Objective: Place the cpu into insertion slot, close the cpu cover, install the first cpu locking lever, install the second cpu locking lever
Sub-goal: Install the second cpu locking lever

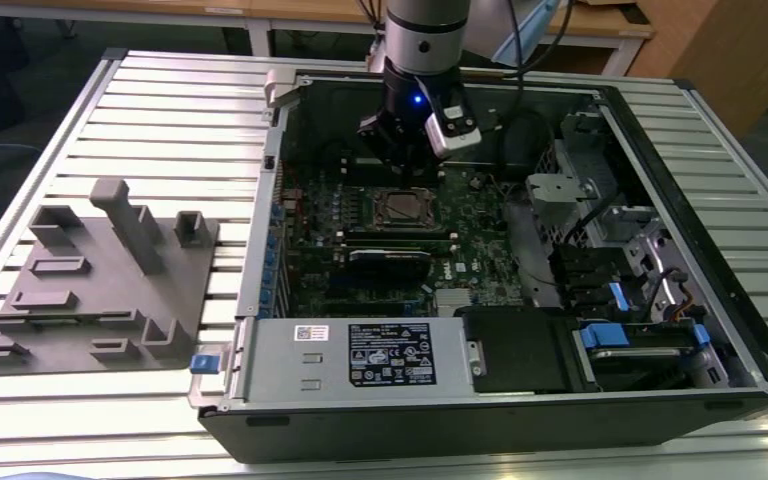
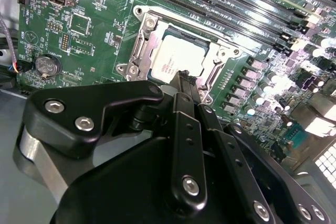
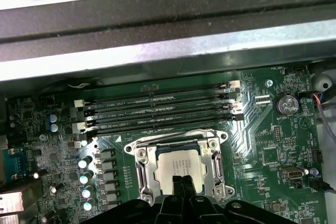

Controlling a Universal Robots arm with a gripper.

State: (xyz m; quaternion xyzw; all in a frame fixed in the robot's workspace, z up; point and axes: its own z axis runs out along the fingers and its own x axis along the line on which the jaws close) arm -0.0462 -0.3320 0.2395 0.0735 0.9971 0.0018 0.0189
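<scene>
**Robot gripper poised over a processor already seated in its socket**

An open computer case (image 1: 704,330) lies on its side on a slatted metal table (image 1: 157,110). A single robot arm reaches down into it, its black gripper (image 1: 404,150) hovering just above the motherboard (image 1: 317,250).

In both wrist views, the cpu (image 2: 181,59) sits flat inside the insertion slot (image 2: 142,51), square with the socket's edges. It is a small square chip with a pale, dull silver face carrying faint print. Placing the chip therefore looks done.

The cpu cover (image 3: 178,141), a silvery metal frame with a square window, appears to lie down around the chip, with the chip's face showing through the window, so closing it looks done too. Whether it is fully pressed home cannot be told. Whether either locking lever is fastened also cannot be told; that part of the job seems still open.

The gripper's fingertips (image 3: 184,184) are drawn together, with little or no gap between them and nothing held. They hang just over the near edge of the chip, close to the socket frame; contact cannot be confirmed. Long black memory slots (image 3: 157,106) run just beside the socket.
</scene>
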